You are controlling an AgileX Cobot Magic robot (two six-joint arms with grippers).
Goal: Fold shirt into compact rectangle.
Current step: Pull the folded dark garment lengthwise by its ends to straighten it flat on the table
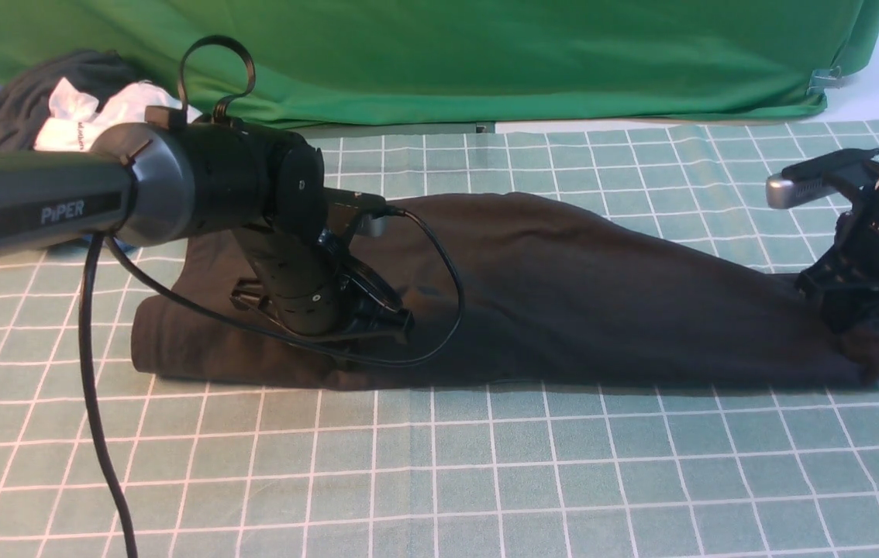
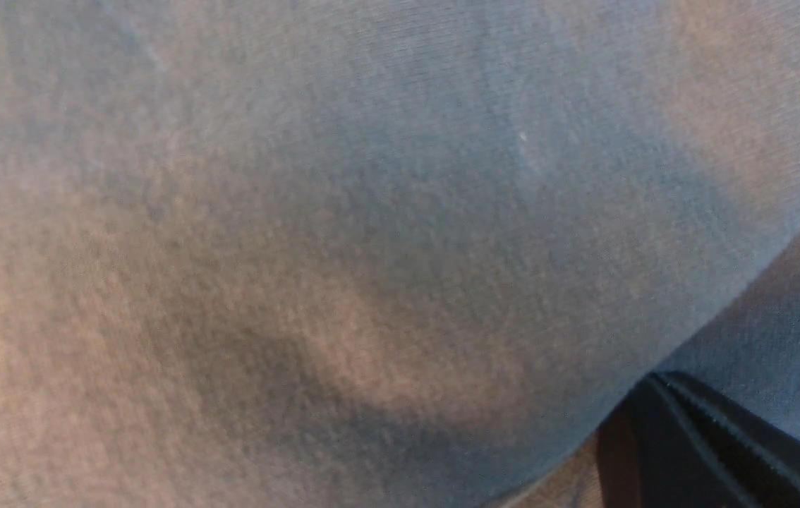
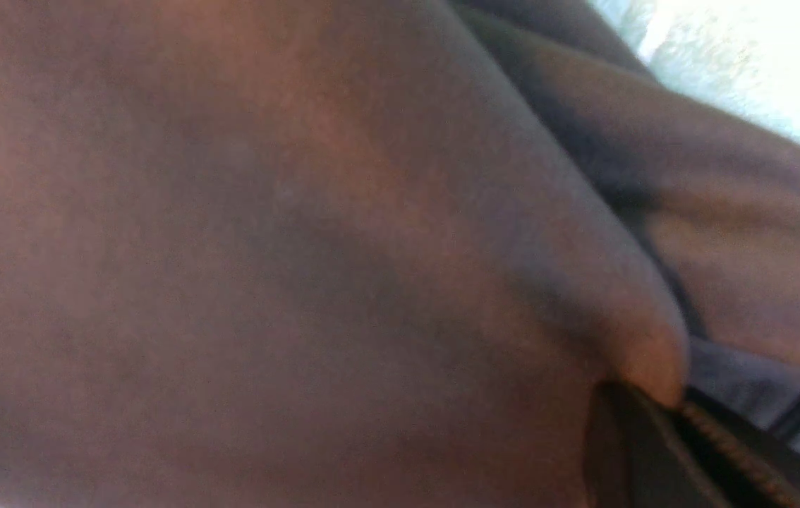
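Front view: the black shirt (image 1: 579, 294) lies as a long folded band across the checked mat (image 1: 486, 465). The left gripper (image 1: 389, 322) is down on cloth near the band's left end, jaws pressed together. The right gripper (image 1: 862, 322) pinches the bunched right end.

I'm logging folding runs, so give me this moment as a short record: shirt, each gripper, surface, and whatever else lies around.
shirt: black, lying as a long band across the mat, its right end bunched
left gripper: down on the shirt's left part, shut on nothing
right gripper: at the bunched right end; shut
surface: pale green mat with a white grid
background: bright green cloth; garment bundle at far left
fold state: not yet a compact rectangle
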